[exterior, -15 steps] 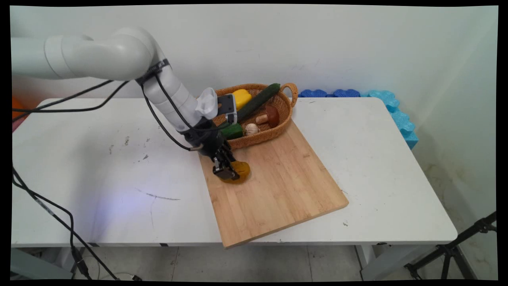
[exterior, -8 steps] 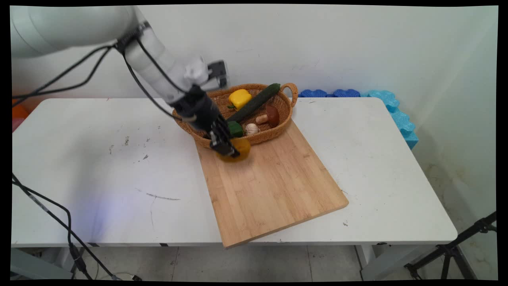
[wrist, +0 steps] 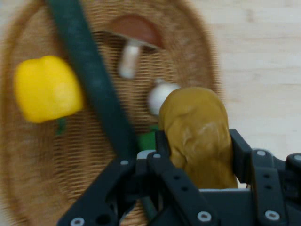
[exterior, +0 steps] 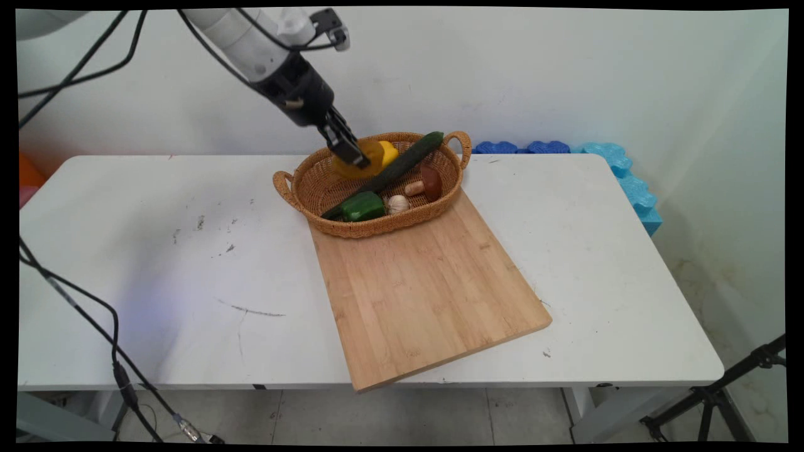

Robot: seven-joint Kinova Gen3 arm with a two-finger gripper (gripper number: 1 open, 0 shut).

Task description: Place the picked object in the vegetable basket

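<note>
A lumpy ochre potato [exterior: 365, 171] is clenched between the two fingers of the gripper [exterior: 352, 154] and is held in the air, clear of any surface, above the far half of the wicker basket [exterior: 286, 188]. In the hand view the potato [wrist: 200, 136] is seen pinched at its lower part, with a black finger pressed against each side and most of its body standing out beyond the fingertips.

Directly below and around it the basket's contents are laid out. In the main view a yellow pepper [exterior: 387, 151] is seen just beside the potato at 3 o'clock, partly hidden by it. A long dark cucumber [exterior: 402, 162] is laid slantwise across the basket, from 1 o'clock down to 7 o'clock. A green pepper [exterior: 363, 206] is found at the basket's 6 o'clock edge, a garlic bulb [exterior: 397, 203] just beside it at 3 o'clock, and a brown-capped mushroom [exterior: 427, 183] at 2 o'clock of the garlic.

A wooden cutting board [exterior: 427, 295] is placed at the basket's 6 o'clock side, its far edge tucked against or under the basket; which cannot be told. Both are carried by the white table [exterior: 157, 251], and blue foam pieces [exterior: 622, 169] are seen along its far right edge at 2 o'clock
</note>
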